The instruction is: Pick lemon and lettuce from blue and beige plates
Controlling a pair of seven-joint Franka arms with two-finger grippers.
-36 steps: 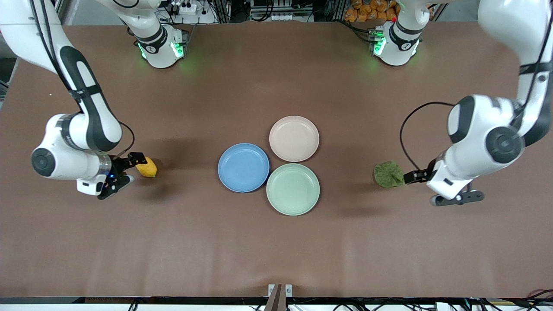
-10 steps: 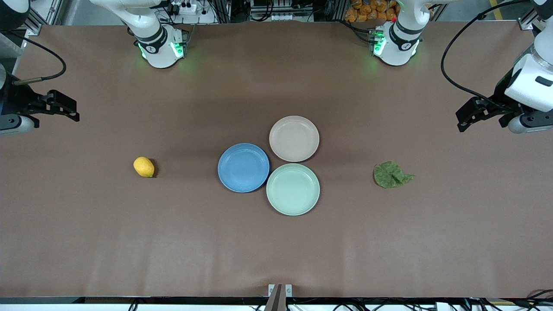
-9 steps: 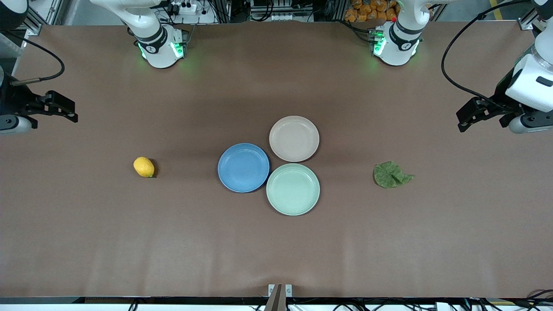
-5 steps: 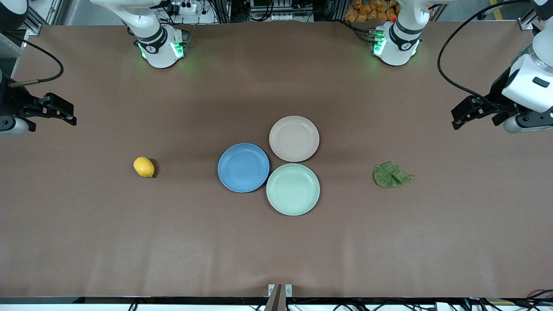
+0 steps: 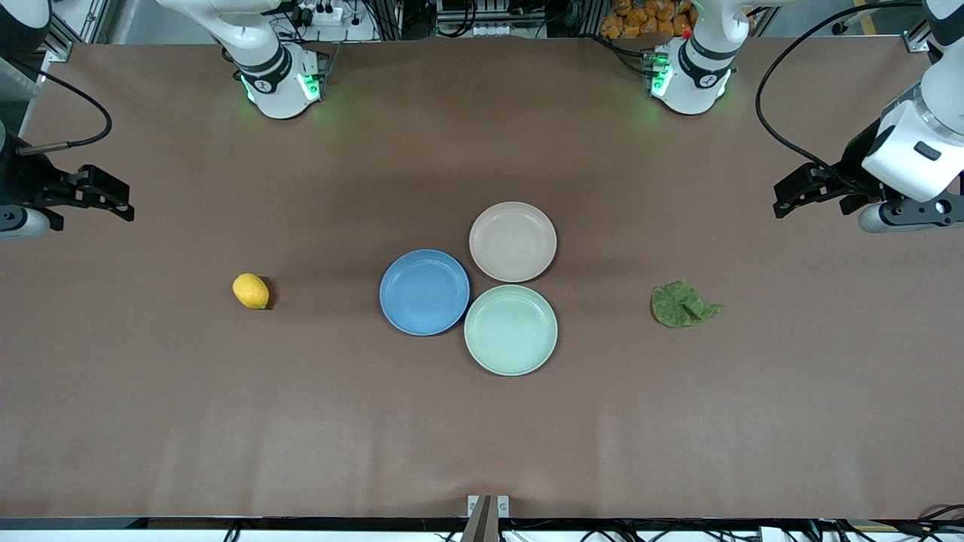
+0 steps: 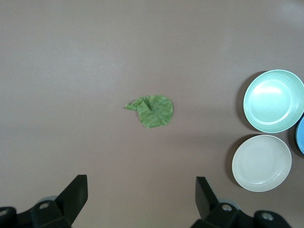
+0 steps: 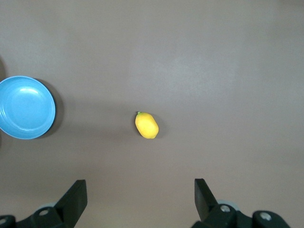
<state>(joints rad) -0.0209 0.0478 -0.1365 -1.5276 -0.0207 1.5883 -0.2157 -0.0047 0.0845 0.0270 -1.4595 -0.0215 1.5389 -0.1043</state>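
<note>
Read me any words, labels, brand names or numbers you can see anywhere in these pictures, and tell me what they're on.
None can be read. The blue plate, beige plate, green plate, lemon, lettuce and table carry no text. Small dark marks on the arm bases are too small to read.

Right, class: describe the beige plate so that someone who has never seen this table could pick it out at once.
Start at the three round plates clustered mid-table. The beige plate is the one farthest from the front camera, with the blue plate and the green plate both lying nearer. It alone is pale cream, and like its neighbours it holds nothing.
</note>
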